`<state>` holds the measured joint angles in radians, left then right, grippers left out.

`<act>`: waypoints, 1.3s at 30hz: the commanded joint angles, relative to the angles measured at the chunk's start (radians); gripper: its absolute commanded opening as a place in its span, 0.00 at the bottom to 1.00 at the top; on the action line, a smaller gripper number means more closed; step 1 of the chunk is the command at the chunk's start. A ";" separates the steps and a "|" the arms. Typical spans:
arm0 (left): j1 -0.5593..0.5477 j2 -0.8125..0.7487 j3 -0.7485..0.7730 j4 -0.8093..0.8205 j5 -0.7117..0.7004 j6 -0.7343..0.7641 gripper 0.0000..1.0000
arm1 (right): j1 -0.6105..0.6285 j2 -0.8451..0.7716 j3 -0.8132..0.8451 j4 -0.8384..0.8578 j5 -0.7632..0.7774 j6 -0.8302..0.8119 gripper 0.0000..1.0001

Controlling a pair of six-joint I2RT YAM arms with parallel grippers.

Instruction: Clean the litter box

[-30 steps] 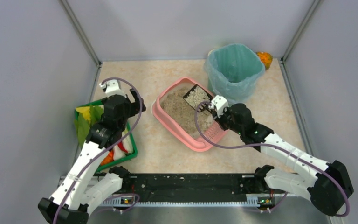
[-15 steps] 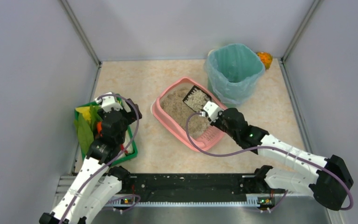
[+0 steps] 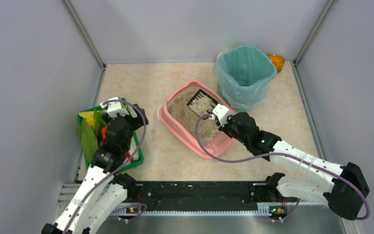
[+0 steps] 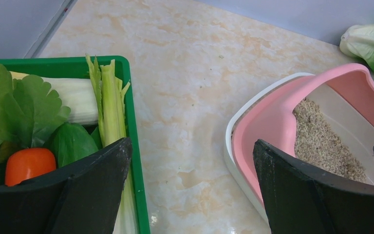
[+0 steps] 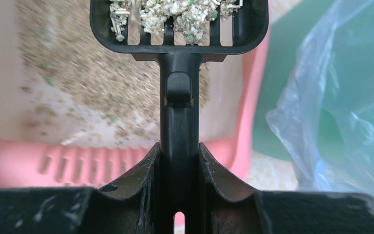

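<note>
My right gripper (image 5: 179, 161) grips a black scoop (image 5: 179, 19) loaded with clumps over the far end of the litter box (image 3: 163, 114). The box lies mid-table, long axis far-left to near-right, slotted ledge (image 3: 219, 141) at the near-right end. A teal-lined bin (image 3: 246, 73) stands just far-right of it; my left gripper (image 4: 190, 161) hangs open above the green vegetable tray (image 4: 132, 122).

Scoop (image 3: 202, 101) hangs over the litter box (image 3: 218, 142), at its far end, its handle clamped in the right gripper (image 5: 179, 156). Bin (image 3: 245, 92) stands just behind and right of the box. Tray (image 4: 53, 61) lies well to its left.
</note>
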<state>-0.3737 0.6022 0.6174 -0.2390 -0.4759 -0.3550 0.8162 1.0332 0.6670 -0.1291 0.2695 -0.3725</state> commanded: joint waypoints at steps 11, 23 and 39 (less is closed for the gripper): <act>0.005 0.044 0.118 0.015 0.099 -0.003 0.99 | -0.129 0.003 0.077 -0.032 -0.425 0.366 0.00; 0.005 0.060 0.145 -0.021 0.135 -0.033 0.99 | -0.141 0.001 0.114 -0.141 -0.532 0.488 0.00; 0.004 0.059 0.148 -0.034 0.139 -0.038 0.99 | -0.169 0.090 0.131 -0.137 -0.494 0.447 0.00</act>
<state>-0.3737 0.6636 0.7185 -0.2924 -0.3405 -0.3908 0.6525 1.0779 0.7162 -0.2127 -0.1932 0.1280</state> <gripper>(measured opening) 0.986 0.245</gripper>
